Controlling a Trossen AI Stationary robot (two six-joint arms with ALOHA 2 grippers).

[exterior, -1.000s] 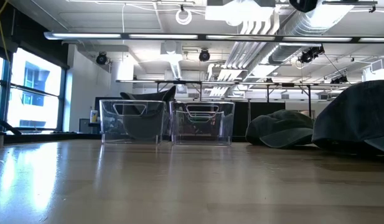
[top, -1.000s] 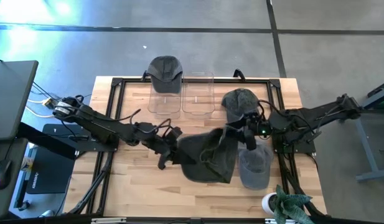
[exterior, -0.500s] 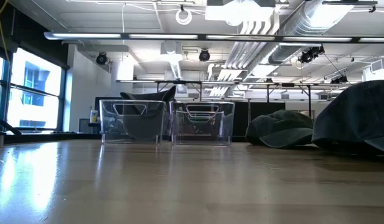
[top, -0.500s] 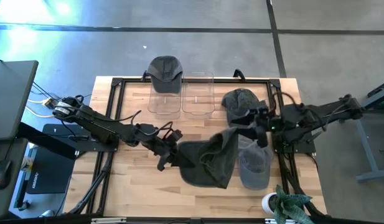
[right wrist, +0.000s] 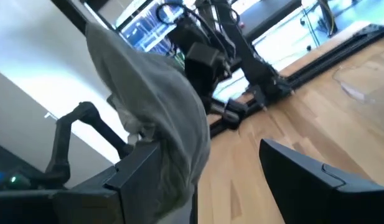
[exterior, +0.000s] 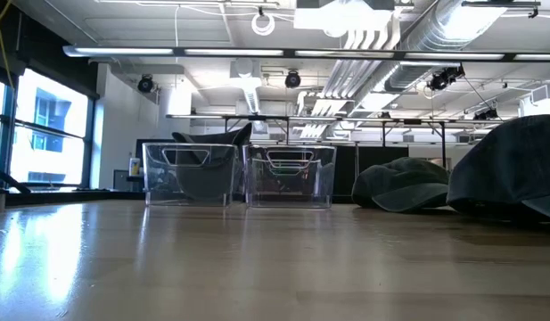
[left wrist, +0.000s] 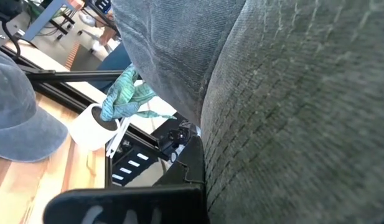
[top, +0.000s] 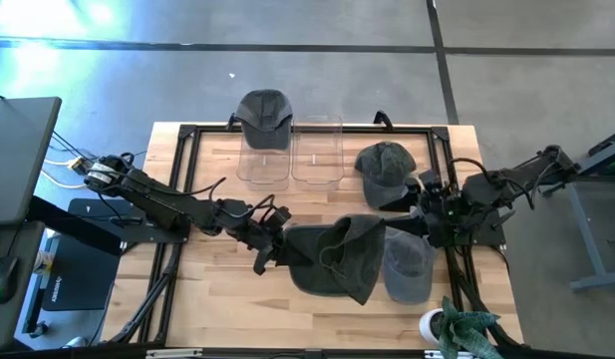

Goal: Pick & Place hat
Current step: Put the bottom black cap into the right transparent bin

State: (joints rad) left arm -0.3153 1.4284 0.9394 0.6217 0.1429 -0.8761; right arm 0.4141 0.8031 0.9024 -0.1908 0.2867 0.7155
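Holding the dark hat beside the clear bins

Gripping the big dark hat (top: 332,257) by its edge, my left gripper (top: 272,249) is clenched on the fabric, on the near side of the two clear bins (top: 291,152). The hat spreads away from my left fingers toward my right gripper (top: 423,211), its long axis running from one claw to the other. My right claw stands spread apart with cloth draped over one finger (right wrist: 139,171); whether that counts as a grip I cannot tell. I count four hats: this one, one in the left-hand bin (top: 264,115), two (top: 383,165) lying right of the bins. My left arm is nearer the bins
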